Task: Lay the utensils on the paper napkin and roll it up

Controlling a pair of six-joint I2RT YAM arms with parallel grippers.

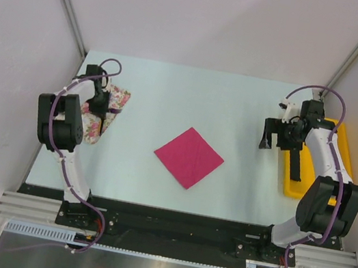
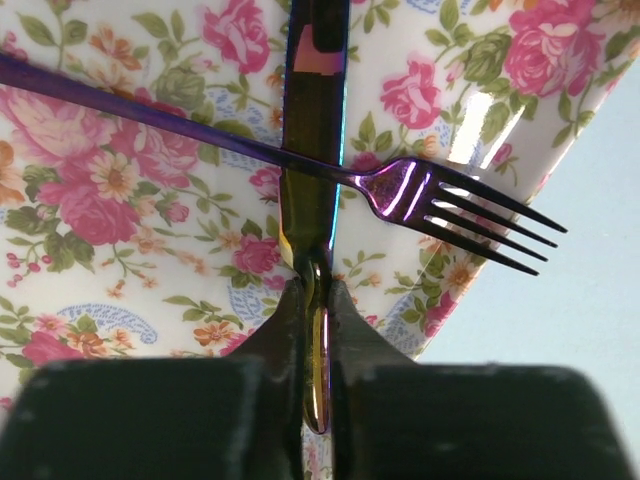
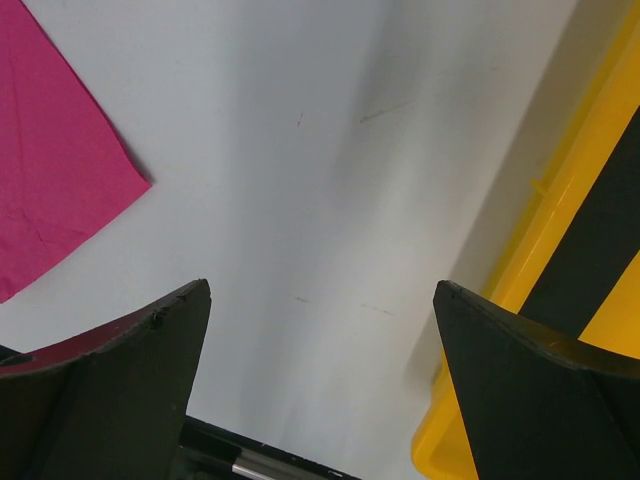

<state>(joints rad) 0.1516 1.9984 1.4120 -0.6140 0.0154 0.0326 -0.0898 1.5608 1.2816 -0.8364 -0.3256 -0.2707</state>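
- Down over the floral cloth (image 2: pixel 120 210) at the left side of the table (image 1: pixel 193 95): the left gripper (image 2: pixel 317 292), fingers closed in on the near end of a slim dark-gold utensil (image 2: pixel 314 110) and touching it on both sides
- Lying across that dark-gold utensil, the purple fork (image 2: pixel 400 190), handle running toward the upper left of the wrist view, tines reaching past the cloth's edge over bare table
- Over or under the gripped piece at the crossing: over, as the wrist view shows
- At the middle of the table, seen from above: the magenta paper napkin (image 1: pixel 189 156), flat and unrolled, one corner pointing toward the arms, well apart from both utensils
- Hovering above bare table between the napkin's right corner and the yellow tray (image 3: pixel 560 190): the right gripper (image 3: pixel 322 290), jaws spread wide, gripping nothing
- Inside the tray, a long black flat bar (image 3: pixel 600 230), laid lengthwise
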